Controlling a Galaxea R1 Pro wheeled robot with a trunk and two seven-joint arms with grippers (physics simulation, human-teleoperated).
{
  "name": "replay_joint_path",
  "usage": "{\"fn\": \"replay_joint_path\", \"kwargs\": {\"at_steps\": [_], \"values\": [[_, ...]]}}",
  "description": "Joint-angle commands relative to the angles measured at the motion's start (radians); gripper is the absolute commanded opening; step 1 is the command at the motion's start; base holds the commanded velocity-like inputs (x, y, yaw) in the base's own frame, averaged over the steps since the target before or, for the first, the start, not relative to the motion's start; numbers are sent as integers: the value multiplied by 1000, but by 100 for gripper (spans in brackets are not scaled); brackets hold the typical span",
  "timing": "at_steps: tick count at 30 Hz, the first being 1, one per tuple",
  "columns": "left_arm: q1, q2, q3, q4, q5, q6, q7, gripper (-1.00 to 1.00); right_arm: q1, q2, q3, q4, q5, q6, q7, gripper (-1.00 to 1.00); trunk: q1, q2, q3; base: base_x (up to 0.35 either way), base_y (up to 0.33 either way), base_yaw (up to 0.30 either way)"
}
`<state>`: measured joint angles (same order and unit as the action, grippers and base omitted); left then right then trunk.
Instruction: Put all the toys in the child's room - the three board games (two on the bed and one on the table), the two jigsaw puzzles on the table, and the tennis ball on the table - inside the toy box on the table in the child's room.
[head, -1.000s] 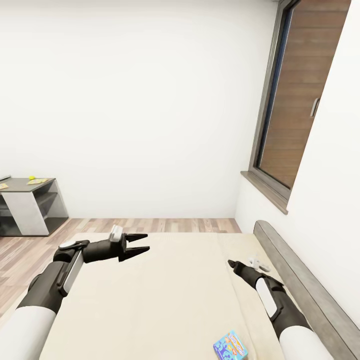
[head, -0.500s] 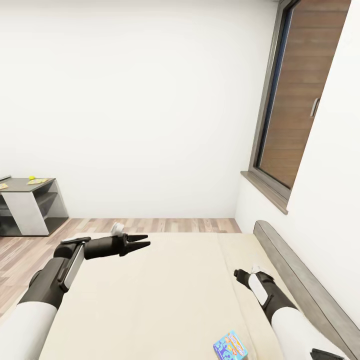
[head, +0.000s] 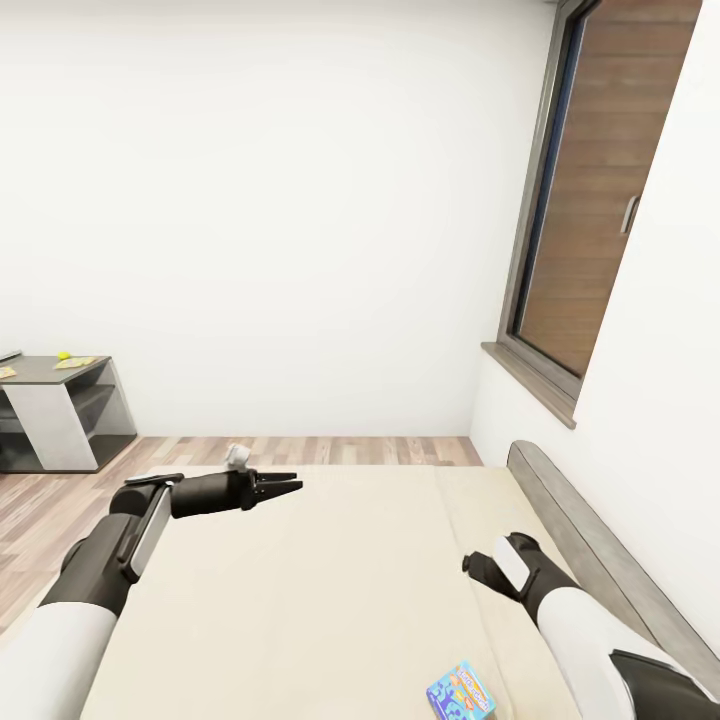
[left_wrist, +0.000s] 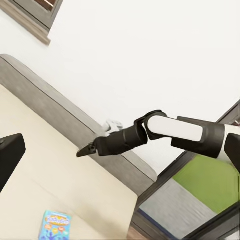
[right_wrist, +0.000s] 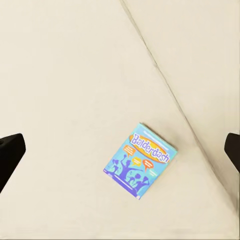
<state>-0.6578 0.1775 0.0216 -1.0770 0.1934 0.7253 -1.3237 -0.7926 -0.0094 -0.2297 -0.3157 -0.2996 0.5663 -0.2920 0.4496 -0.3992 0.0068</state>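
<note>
White walls all around, wood-plank floor, and a big cream bed taking up most of the head view, with a grey headboard running along its right side under a dark-framed window. One board game lies flat on the bed near the bottom edge of the head view, a light blue box with "Balderdash" on an orange oval. Its long axis runs diagonally across the bed, title end tipped toward the headboard side. Right wrist cam looks straight down on the game with the finger tips wide apart at the frame edges, nothing between them. Right gripper hangs above the bed, up from the box. Left gripper hovers over the far left part of the bed, fingers wide open and holding nothing. Over by the left wall a grey table has a tiny tennis ball and a puzzle on top.
</note>
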Motion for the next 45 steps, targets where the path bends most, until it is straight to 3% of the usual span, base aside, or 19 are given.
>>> {"fn": "replay_joint_path", "kwargs": {"at_steps": [1, 6, 13, 20, 29, 34, 45], "values": [[0, 0, 0, 0, 3, 16, -1, 100, 0, 1, 0, -1, -5, 13, -7, 100, 0, -1, 0, 0, 0, 0], [0, -1, 0, 0, 3, 49, -1, 100, -2, 5, 0, 0, 51, 43, -5, 100, 0, -1, 0, 0, 0, 0], [0, -1, -1, 1, 3, 117, -3, 100, -2, -4, 1, 0, 77, 29, 1, 100, 0, -1, 0, 0, 0, 0], [0, -3, -8, 11, 3, 136, -1, 100, 4, -9, 12, 3, 85, -102, 4, 100, 0, -1, 0, 0, 0, 0], [0, -5, -13, 37, -1, 137, 3, 100, 7, -8, 128, 10, 87, -201, 6, 100, 0, -1, 0, 0, 0, 0], [0, -4, -13, 44, -1, 137, 4, 100, 11, -7, 169, 10, 83, -250, 8, 100, 0, -1, 0, 0, 0, 0], [0, -4, -13, 47, -1, 138, 1, 100, 16, -7, 182, 12, 74, -280, 8, 100, 0, -1, 0, 0, 0, 0]]}}
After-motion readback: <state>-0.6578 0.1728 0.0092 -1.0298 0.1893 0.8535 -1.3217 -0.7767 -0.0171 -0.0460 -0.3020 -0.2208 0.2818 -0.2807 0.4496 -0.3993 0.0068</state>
